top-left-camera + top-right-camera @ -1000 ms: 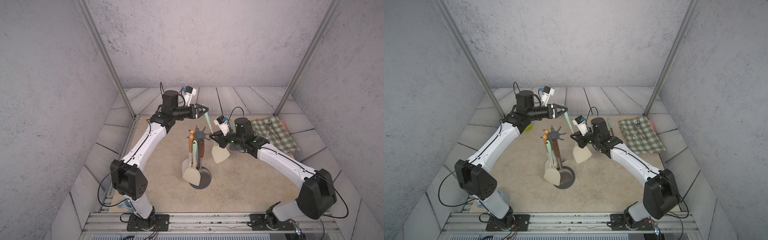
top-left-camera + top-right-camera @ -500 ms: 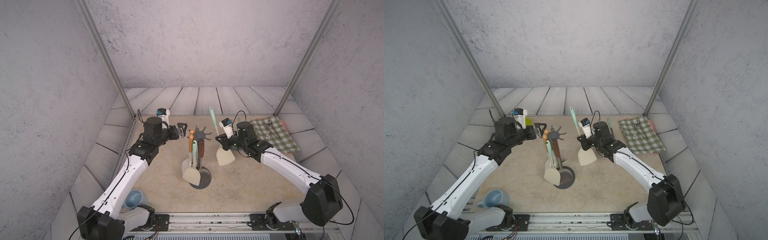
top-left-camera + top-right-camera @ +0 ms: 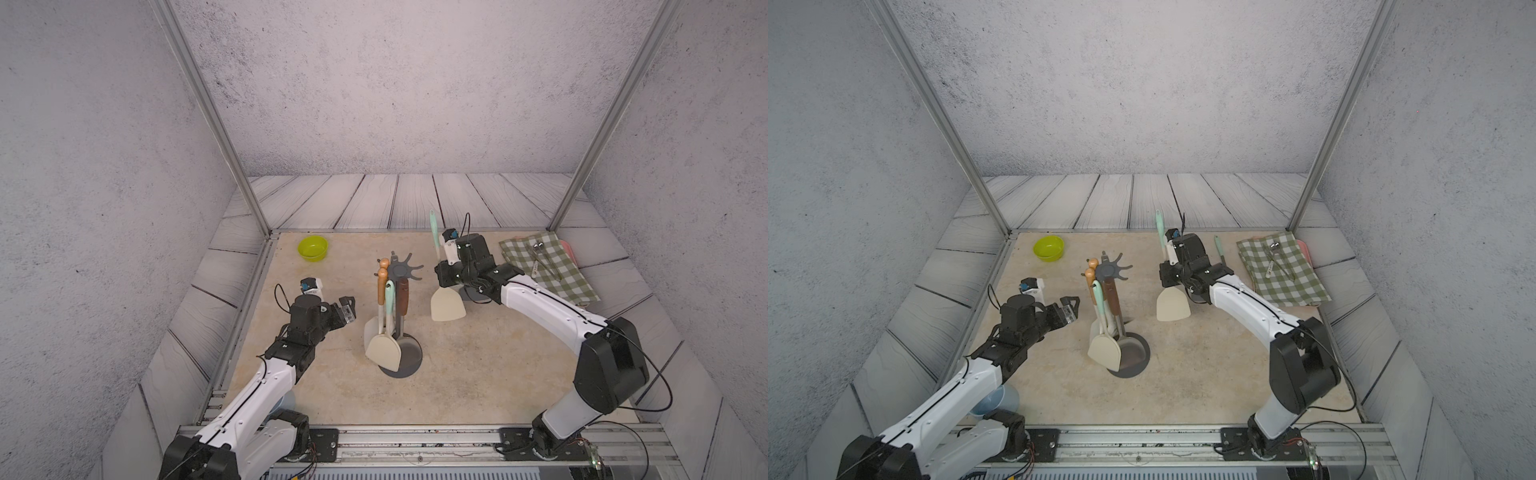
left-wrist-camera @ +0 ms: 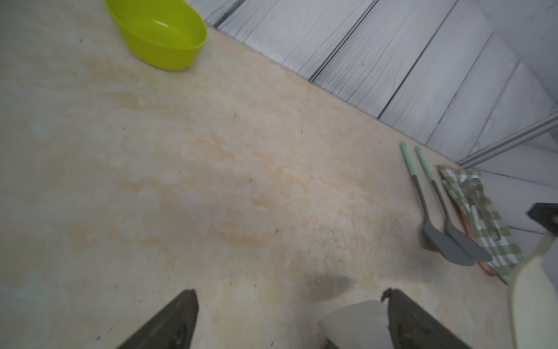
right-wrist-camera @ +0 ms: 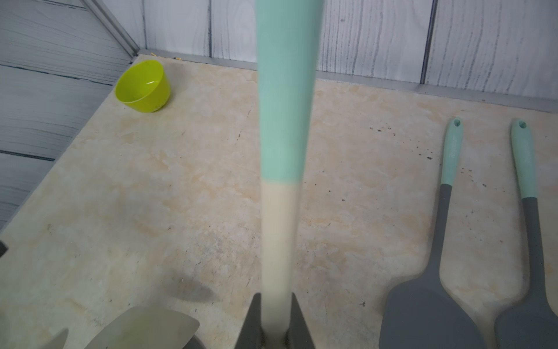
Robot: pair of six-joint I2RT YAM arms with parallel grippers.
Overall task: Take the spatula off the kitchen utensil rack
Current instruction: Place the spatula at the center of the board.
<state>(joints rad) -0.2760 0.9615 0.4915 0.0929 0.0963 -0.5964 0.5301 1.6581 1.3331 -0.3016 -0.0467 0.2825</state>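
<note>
The spatula, with a cream blade and a mint-green handle, is already off the kitchen utensil rack. It stands upright to the right of the rack, apart from the hook prongs, with its handle pointing up and its blade low over the worktop. Whether the blade's lower edge touches the surface cannot be told. The right tool is pinched on the cream neck just above the blade. The right wrist view shows both fingers pressed against that neck. The left tool is spread wide and holds nothing. It hovers to the left of the rack, level with the hanging handles and pointing toward them. In its wrist view the two dark fingers stand far apart. The rack stands near the middle of the worktop on its round base. A cream turner with a mint handle and some wooden-handled utensils hang from its prongs. A lime-green bowl sits in the far left corner. A green checked cloth lies in the far right corner with small metal cutlery on it. Two grey spatulas with mint handles lie flat side by side just beside the cloth. A blue cup lies near the front edge, partly hidden by the left arm.
</note>
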